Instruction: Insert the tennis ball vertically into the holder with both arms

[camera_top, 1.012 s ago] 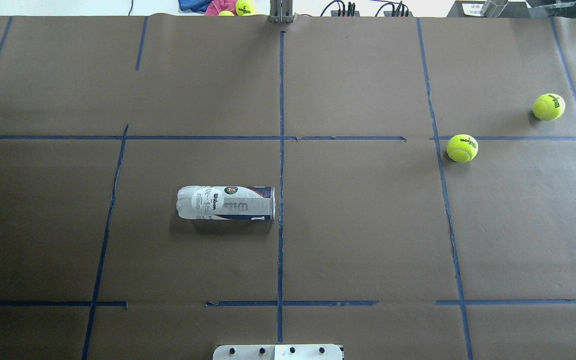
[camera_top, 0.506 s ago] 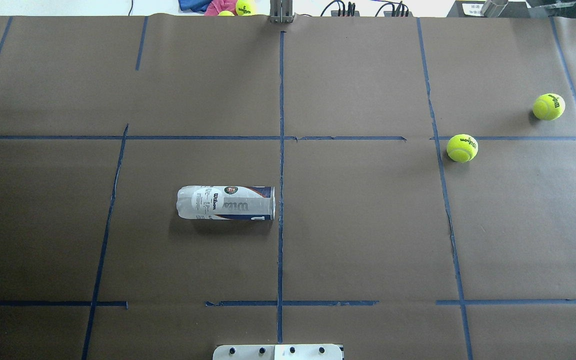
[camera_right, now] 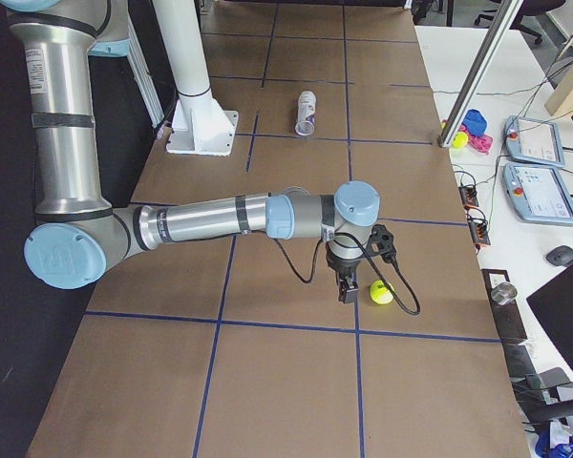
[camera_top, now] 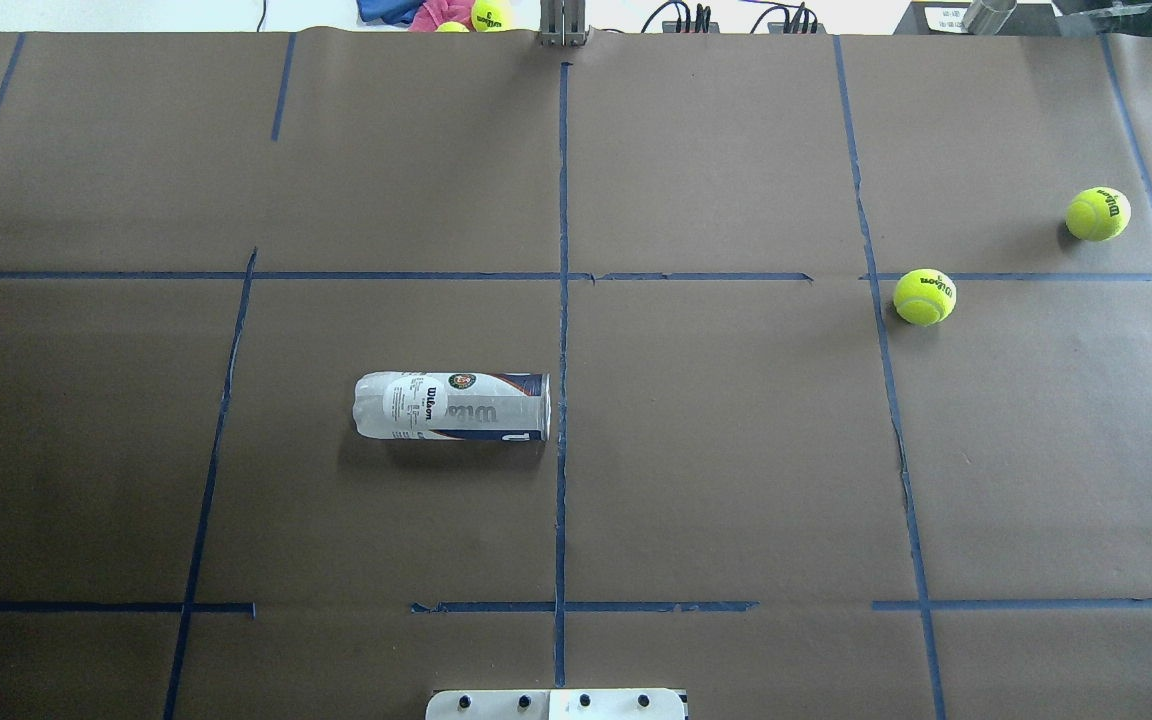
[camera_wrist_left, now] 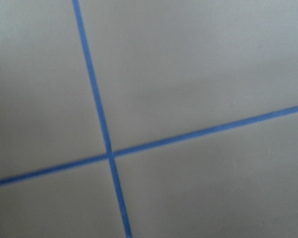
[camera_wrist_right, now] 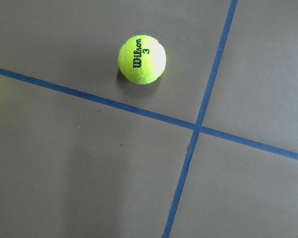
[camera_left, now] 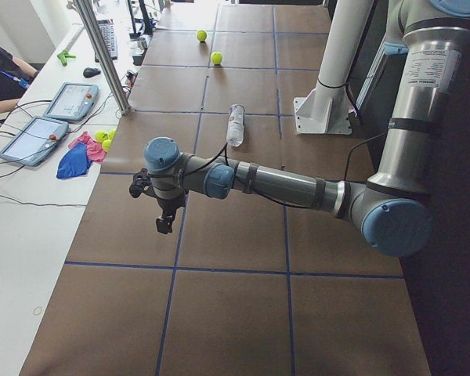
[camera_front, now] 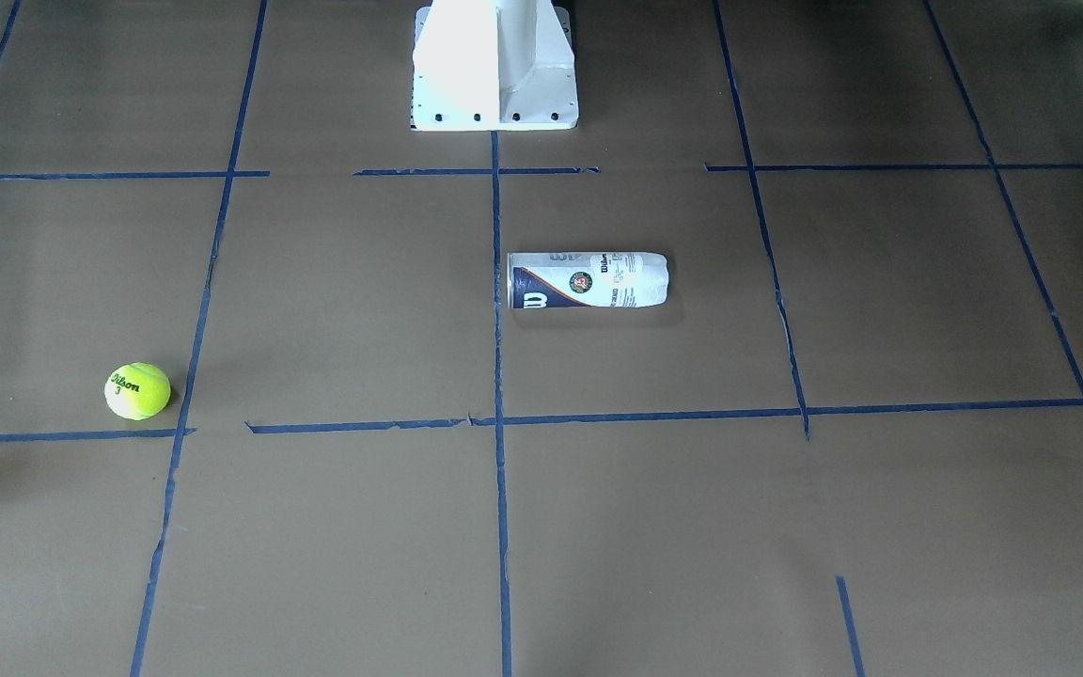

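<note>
The holder [camera_top: 451, 406], a clear can with a Wilson label, lies on its side near the table's middle, and also shows in the front view [camera_front: 588, 279]. Two tennis balls lie at the right: one [camera_top: 924, 296] by a tape crossing, one [camera_top: 1098, 213] farther right. The right wrist view shows a "Wilson 3" ball [camera_wrist_right: 142, 58] below the camera, no fingers in frame. My right gripper [camera_right: 347, 289] hangs above the table beside a ball [camera_right: 381, 293]. My left gripper [camera_left: 166, 219] hangs over bare table, far from the holder [camera_left: 235, 125]. I cannot tell whether either is open or shut.
The white pedestal base [camera_front: 494, 66] stands at the robot's edge. Blue tape lines [camera_top: 562, 300] grid the brown table cover. Spare balls and cloth [camera_top: 456, 12] lie beyond the far edge. Tablets [camera_left: 47, 129] and an operator sit at a side desk.
</note>
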